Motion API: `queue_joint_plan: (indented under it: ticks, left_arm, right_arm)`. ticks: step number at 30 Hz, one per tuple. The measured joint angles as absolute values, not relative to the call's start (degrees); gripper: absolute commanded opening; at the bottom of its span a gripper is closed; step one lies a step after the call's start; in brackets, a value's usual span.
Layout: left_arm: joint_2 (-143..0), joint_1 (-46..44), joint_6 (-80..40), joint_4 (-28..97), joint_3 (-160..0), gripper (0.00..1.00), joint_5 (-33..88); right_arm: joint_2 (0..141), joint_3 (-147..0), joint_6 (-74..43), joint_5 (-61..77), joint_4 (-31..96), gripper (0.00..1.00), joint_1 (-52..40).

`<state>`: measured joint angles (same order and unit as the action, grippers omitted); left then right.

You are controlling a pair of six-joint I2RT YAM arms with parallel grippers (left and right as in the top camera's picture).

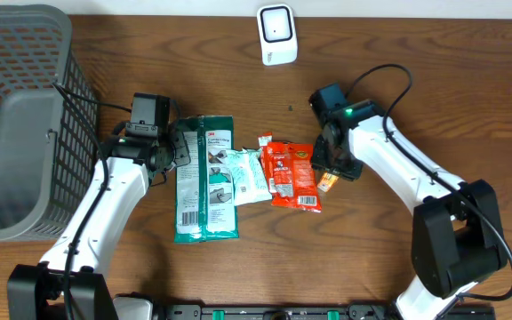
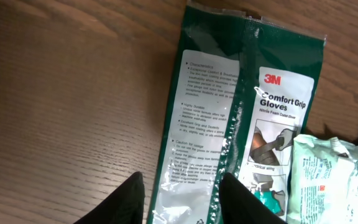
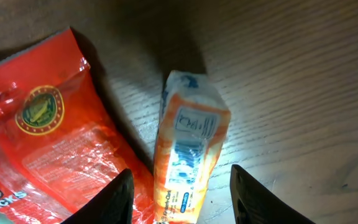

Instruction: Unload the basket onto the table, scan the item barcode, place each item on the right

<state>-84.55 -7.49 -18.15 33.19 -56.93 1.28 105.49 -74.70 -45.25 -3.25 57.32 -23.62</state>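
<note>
Right wrist view, lower frame: right gripper (image 3: pixel 180 180) has its fingers set apart, straddling the orange pack (image 3: pixel 188 143). Gaps show on both sides, so nothing is clamped. The pack lies flat on the table (image 1: pixel 238 276), with barcode (image 3: pixel 182 155) stripes facing up, just beside the red snack bag (image 3: pixel 42 137) at left.

Left wrist view, bottom edge: left gripper (image 2: pixel 180 186) is also parted and empty, poised over the left margin of the gloves packet (image 2: pixel 229 124), which lies flat.

Overhead, centre: gloves packet, pale green packet (image 1: pixel 249 178) and red bag lie in a row, with the orange pack at the row's right end.

Top centre: white scanner (image 1: pixel 276 34), well apart from every item. Grey basket (image 1: pixel 69 89) sits at far left.

Judgement: early stage. No item is lifted or presented, so nothing is scanned yet. Grasp, carry to scanner and barcode presentation all remain. The orange pack looks the likeliest pick.
</note>
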Motion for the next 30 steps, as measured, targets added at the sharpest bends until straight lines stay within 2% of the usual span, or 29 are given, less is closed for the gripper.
queue_joint_plan:
  ticks: [5, 8, 14, 17, 25, 28, 30]
  left_arm:
    - [-84.6, -7.5, -18.2, 33.2, -56.9, 0.41, 1.3]
    - [-84.6, -7.5, -18.2, 33.2, -56.9, 0.41, 1.3]
    - [-84.6, -7.5, -18.2, 33.2, -56.9, 0.42, 1.3]
    - [-84.6, -7.5, -18.2, 33.2, -56.9, 0.42, 1.3]
    - [-84.6, -7.5, -18.2, 33.2, -56.9, 0.42, 1.3]
    - [-84.6, -7.5, -18.2, 33.2, -56.9, 0.42, 1.3]
    - [-84.6, -7.5, -18.2, 33.2, -56.9, 0.42, 1.3]
  right_arm:
    - [105.5, -72.8, -47.1, -3.5, 55.7, 0.41, -23.8]
    - [105.5, -71.9, -47.7, -3.5, 54.9, 0.34, -23.8]
    - [105.5, -71.8, -48.0, -3.5, 54.7, 0.30, -23.8]
    - [105.5, -71.8, -48.0, -3.5, 54.6, 0.23, -23.8]
    - [105.5, -71.8, -46.8, -4.3, 54.1, 0.23, -24.1]
    - [105.5, -71.8, -43.6, -5.8, 54.1, 0.09, -24.1]
    - [105.5, -71.8, -41.0, -7.5, 54.0, 0.08, -24.1]
